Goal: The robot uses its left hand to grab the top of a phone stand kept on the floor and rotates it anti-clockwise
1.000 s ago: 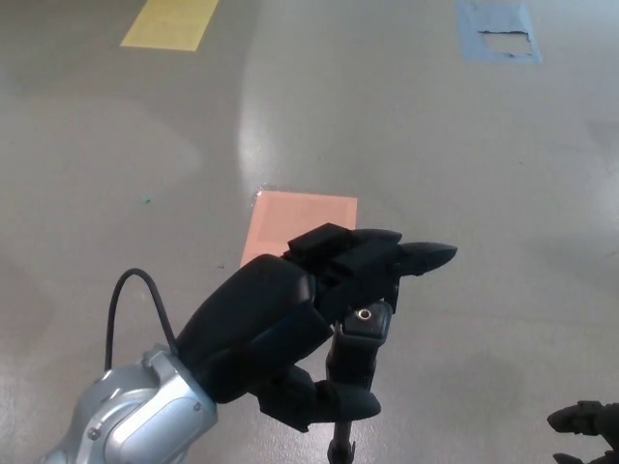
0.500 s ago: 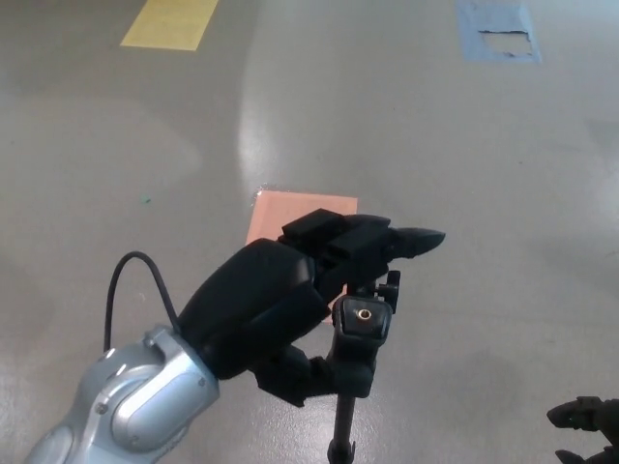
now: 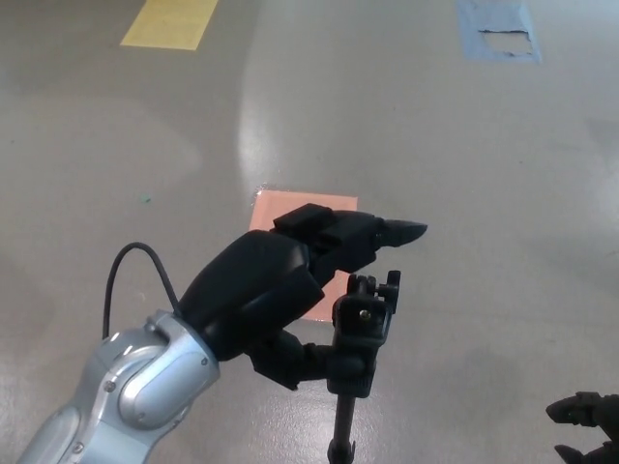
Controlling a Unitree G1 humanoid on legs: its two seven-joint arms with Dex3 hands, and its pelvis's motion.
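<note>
The left hand reaches in from the lower left and is clamped on the head of the stand: the thumb presses the head's left side from below, and the fingers stretch over its top, tips pointing right. The stand rises from the bottom edge of the floor (its pole runs out of view there). An orange patch lies behind the hand; a yellow patch and a blue patch lie along the top edge. The right hand shows partly at the lower right corner; it is apart.
</note>
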